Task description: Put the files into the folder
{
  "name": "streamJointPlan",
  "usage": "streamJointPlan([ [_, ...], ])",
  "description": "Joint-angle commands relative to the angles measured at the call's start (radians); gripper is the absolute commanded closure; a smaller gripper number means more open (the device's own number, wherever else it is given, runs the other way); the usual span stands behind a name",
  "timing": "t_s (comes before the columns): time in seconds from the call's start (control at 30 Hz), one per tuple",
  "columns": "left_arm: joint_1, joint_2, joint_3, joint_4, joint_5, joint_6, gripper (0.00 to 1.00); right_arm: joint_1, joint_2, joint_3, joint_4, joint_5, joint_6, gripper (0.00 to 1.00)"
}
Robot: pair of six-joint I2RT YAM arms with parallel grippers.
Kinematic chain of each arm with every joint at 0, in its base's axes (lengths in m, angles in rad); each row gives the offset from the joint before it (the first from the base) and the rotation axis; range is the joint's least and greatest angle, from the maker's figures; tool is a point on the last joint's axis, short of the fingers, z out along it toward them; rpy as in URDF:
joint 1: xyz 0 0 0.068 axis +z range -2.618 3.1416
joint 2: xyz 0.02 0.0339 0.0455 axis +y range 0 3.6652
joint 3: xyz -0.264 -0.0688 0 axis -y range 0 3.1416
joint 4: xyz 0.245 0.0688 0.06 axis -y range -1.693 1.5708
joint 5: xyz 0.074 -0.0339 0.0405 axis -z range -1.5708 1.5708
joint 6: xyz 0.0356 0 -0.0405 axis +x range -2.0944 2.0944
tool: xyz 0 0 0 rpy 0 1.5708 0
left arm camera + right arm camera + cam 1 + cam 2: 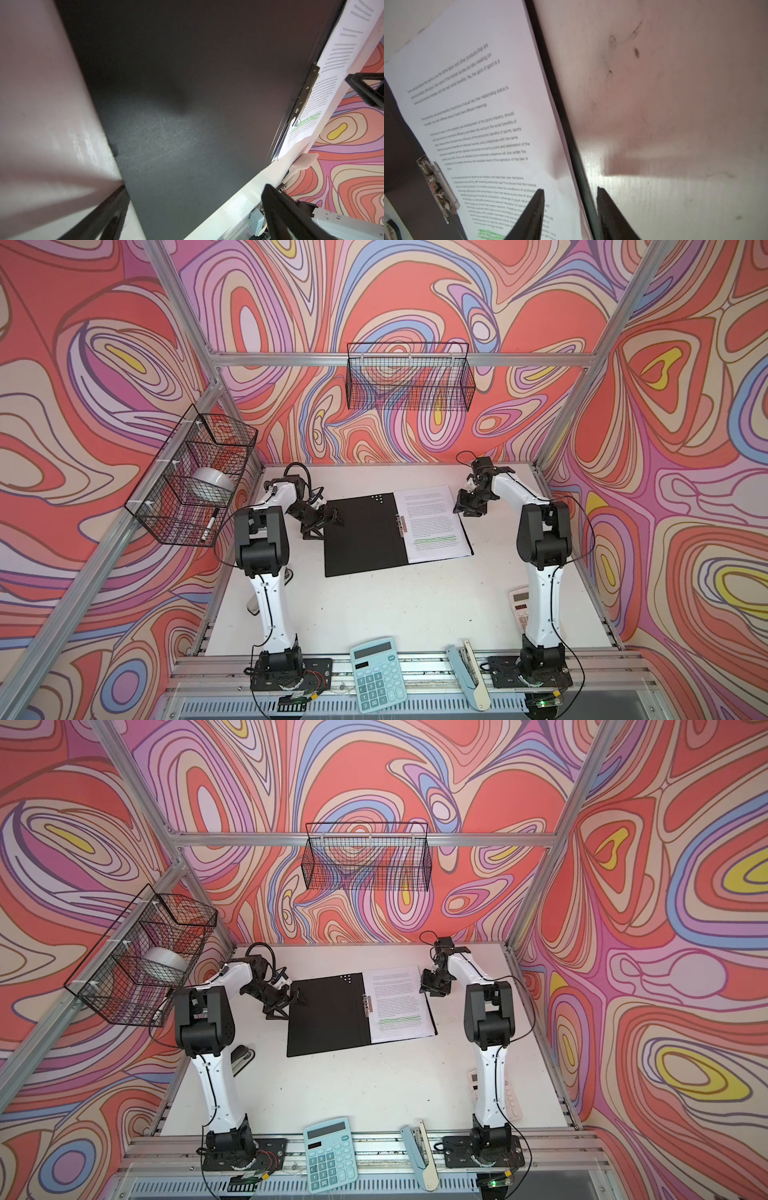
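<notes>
Two wrist views tell you what both top views blur: your right gripper [570, 189] stands part-open astride the outer edge of the folder [398, 141], one finger over the files [477, 124] lying inside it; your left gripper [194, 187] gapes wide above its bare black cover.

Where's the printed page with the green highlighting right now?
In both top views the printed sheets lie on the right half of the open black folder, beside its metal clip, with the right end effector at their right edge.
</notes>
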Motion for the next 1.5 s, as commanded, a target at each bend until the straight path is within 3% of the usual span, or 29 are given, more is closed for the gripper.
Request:
streamJointPlan([
  [0.0,0.001,-0.014,-0.004,-0.004,-0.020,0.018,0.00,-0.011,0.042,-0.015,0.000,-0.045,-0.013,0.55],
  [0.27,0.001,-0.003,0.024,-0.027,0.001,0.025,0.00,-0.013,0.071,-0.031,-0.036,-0.065,-0.028,0.55],
  [0.73,0.001,-0.006,0.045,-0.053,0.199,0.063,0.00,-0.012,0.053,-0.090,-0.038,-0.087,-0.036,0.55],
  [1.23,0.001,-0.127,0.069,-0.128,0.397,0.122,0.00,-0.013,0.023,-0.058,-0.047,-0.064,-0.034,0.54],
  [1.47,-0.036,-0.150,0.145,-0.204,0.423,0.168,0.00,-0.012,0.008,-0.040,-0.048,-0.084,-0.031,0.54],
])
